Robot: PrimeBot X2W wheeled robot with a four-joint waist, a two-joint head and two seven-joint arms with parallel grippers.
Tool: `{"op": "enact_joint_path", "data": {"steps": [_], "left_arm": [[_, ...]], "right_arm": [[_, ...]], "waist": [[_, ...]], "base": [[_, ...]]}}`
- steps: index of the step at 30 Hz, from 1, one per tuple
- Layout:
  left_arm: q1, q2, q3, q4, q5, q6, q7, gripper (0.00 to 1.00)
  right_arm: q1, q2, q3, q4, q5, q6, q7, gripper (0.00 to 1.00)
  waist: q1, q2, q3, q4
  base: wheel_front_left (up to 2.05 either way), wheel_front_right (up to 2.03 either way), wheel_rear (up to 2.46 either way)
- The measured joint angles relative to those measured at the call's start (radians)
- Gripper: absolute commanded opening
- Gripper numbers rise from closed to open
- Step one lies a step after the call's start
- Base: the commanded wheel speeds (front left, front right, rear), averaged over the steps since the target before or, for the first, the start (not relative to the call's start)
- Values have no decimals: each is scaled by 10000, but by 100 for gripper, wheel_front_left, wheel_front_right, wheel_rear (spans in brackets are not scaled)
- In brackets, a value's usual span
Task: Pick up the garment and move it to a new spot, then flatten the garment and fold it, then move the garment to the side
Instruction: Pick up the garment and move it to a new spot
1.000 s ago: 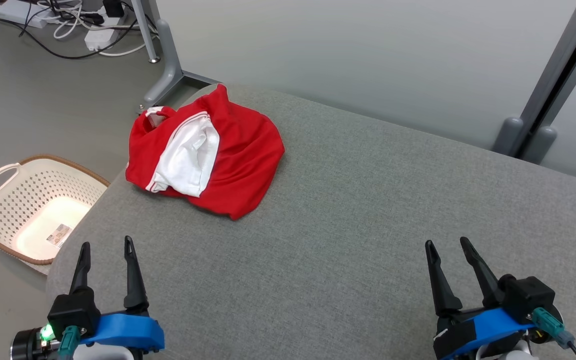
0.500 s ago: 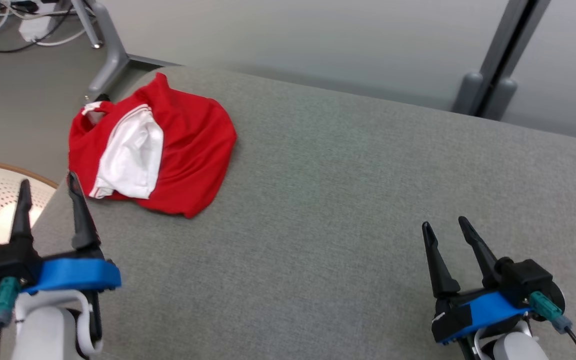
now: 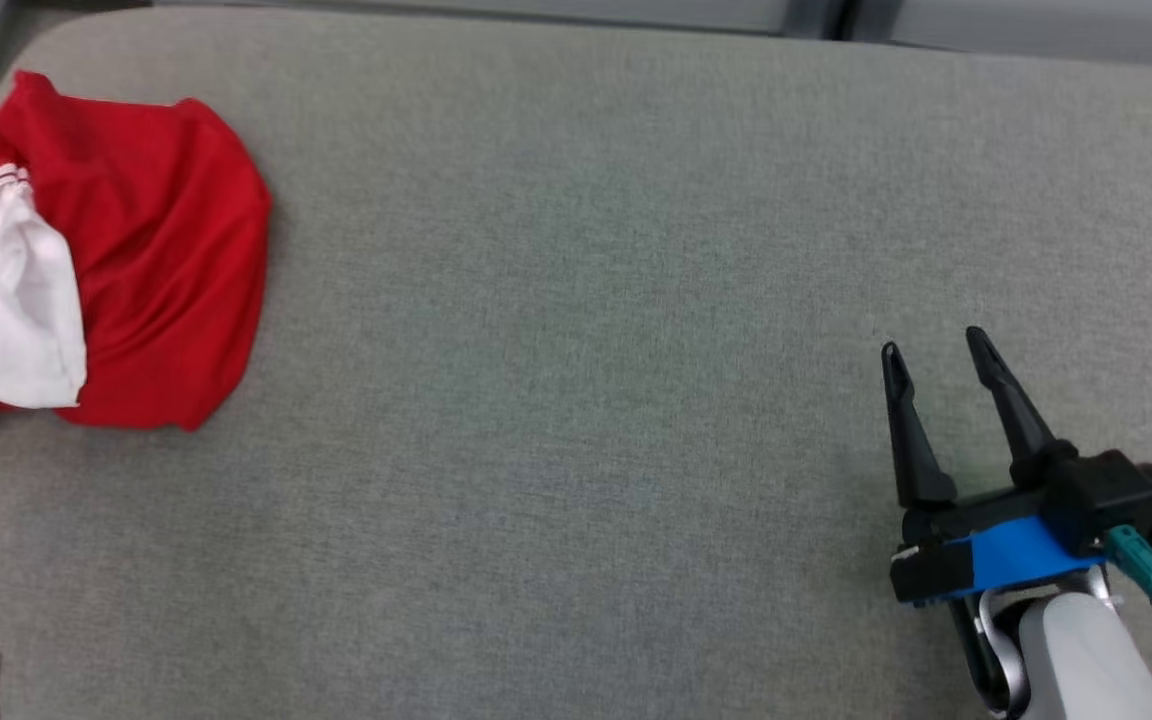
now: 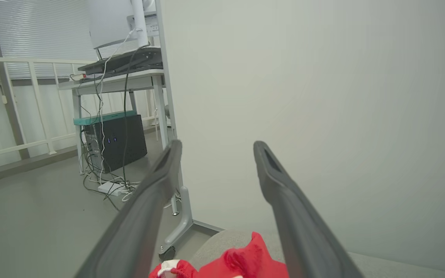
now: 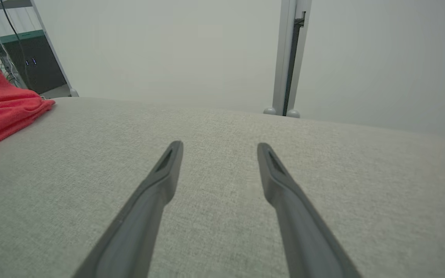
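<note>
Nothing is done yet. The crumpled red-and-white fabric garment (image 3: pixel 156 250) lies in a heap at the far left corner of the grey woven cushion (image 3: pixel 576 300), not lifted, flattened or folded. The left gripper (image 4: pixel 216 145), fingers apart and empty, hovers over it, apparently not touching. The right gripper (image 3: pixel 934 342), also spread and empty, hangs well apart over bare cushion.
</note>
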Motion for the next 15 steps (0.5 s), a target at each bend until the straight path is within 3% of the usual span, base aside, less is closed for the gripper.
{"op": "enact_joint_path", "data": {"steps": [7, 15], "left_arm": [[-1359, 495, -232, 1595, -230, -454, 886, 100], [-2076, 359, -640, 4015, -535, -694, 2309, 100]], "right_arm": [[-177, -4, -174, -570, -196, 0, 115, 100], [-333, -4, -213, -980, -280, 0, 201, 100]], "waist": [[0, 0, 868, -315], [0, 0, 1427, -406]], "base": [[0, 0, 0], [0, 0, 0]]}}
